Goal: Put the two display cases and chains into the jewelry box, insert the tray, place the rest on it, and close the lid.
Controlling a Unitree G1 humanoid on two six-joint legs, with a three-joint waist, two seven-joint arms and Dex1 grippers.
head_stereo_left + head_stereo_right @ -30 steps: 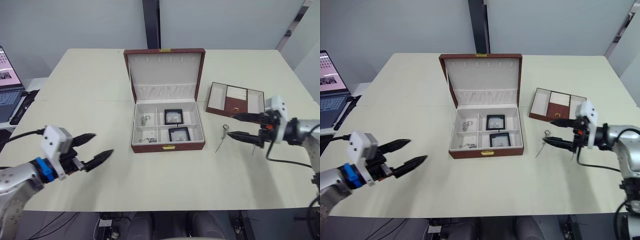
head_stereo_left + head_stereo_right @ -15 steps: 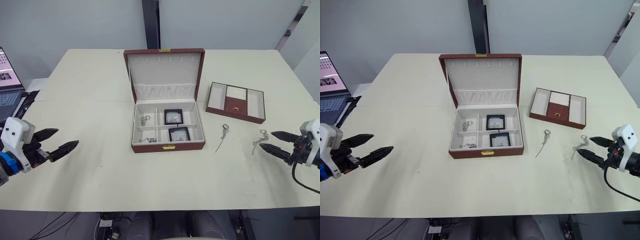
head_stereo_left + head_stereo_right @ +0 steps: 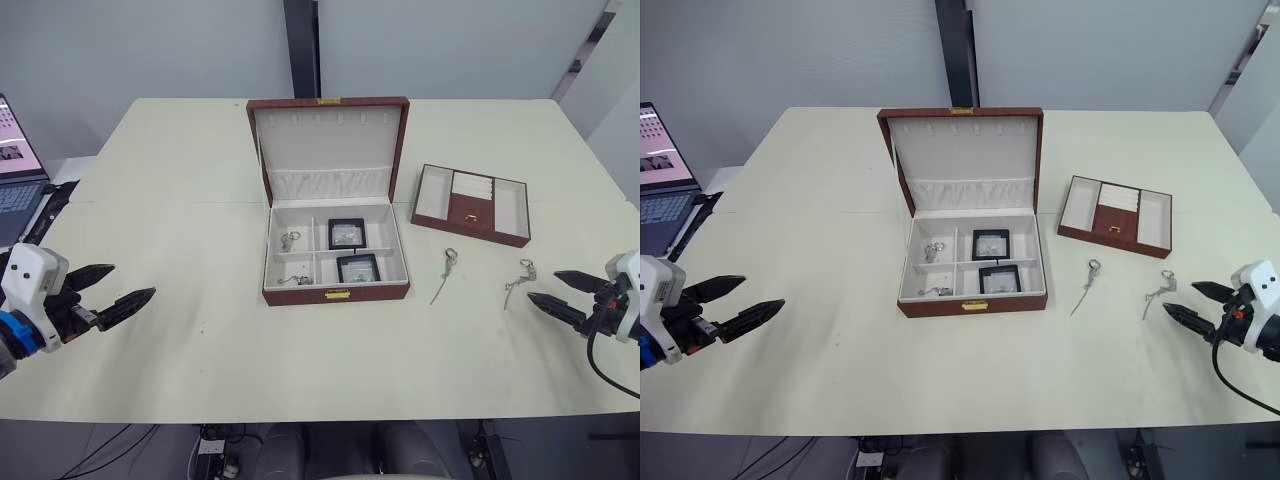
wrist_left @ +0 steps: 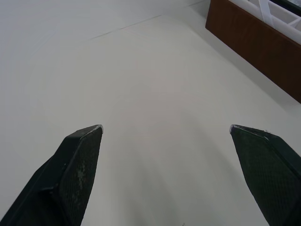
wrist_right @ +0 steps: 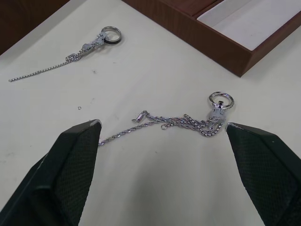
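On the cream table point(image 3: 200, 200), the right gripper point(image 3: 562, 292) hangs spread wide and empty just right of a loose chain point(image 5: 178, 123), well right of the open jewelry box point(image 3: 336, 255), while the left gripper point(image 3: 112, 286), equally spread, holds nothing far left of the box.

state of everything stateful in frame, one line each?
jewelry box: open, holds both cases.
lid: raised.
display cases: in the box's right compartments.
tray: on table, not inserted.
chains: two on table outside the box.
left tool: open, empty.
right tool: open, empty, beside a chain.
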